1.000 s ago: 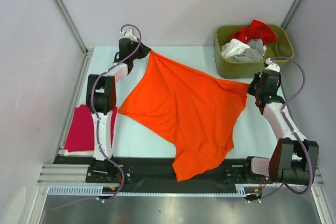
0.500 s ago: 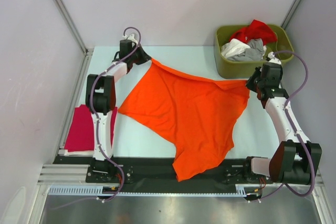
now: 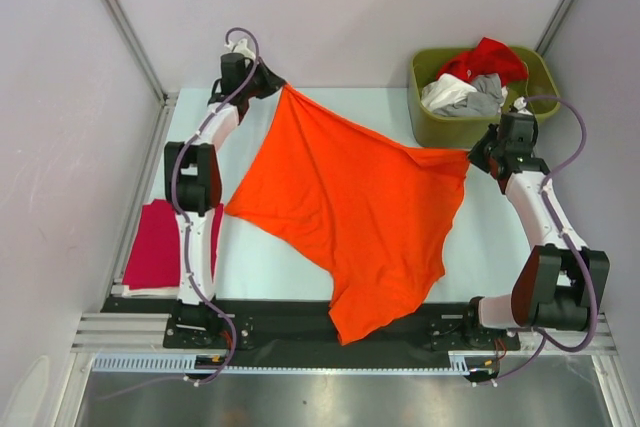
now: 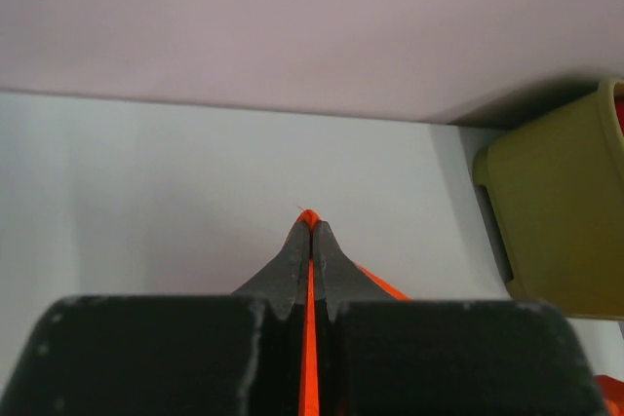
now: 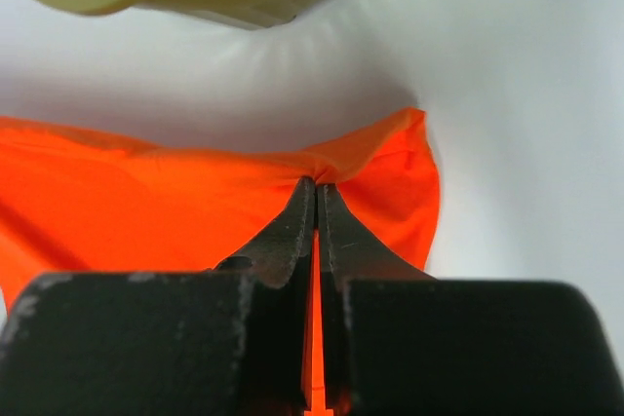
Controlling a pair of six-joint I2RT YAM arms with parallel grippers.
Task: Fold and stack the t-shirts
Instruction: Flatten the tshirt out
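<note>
Soft matt cloth, lightly creased: orange t-shirt (image 3: pixel 350 207). Matt cloth, lying smooth: magenta t-shirt (image 3: pixel 145 247). Smooth olive-green plastic, faint sheen: bin (image 3: pixel 430 129). Smooth pale matt surface: table (image 3: pixel 490 247). Matt black, plastic-looking, finely speckled: left gripper (image 4: pixel 310 224), right gripper (image 5: pixel 317 182). Brushed metal, dull shine: front plate (image 3: pixel 330 402).

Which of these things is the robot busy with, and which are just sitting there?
For the job: orange t-shirt, pinched by the left gripper and right gripper; magenta t-shirt at the left edge; red t-shirt, white t-shirt, grey t-shirt.

Just lying about: olive-green bin, holding those three.
</note>
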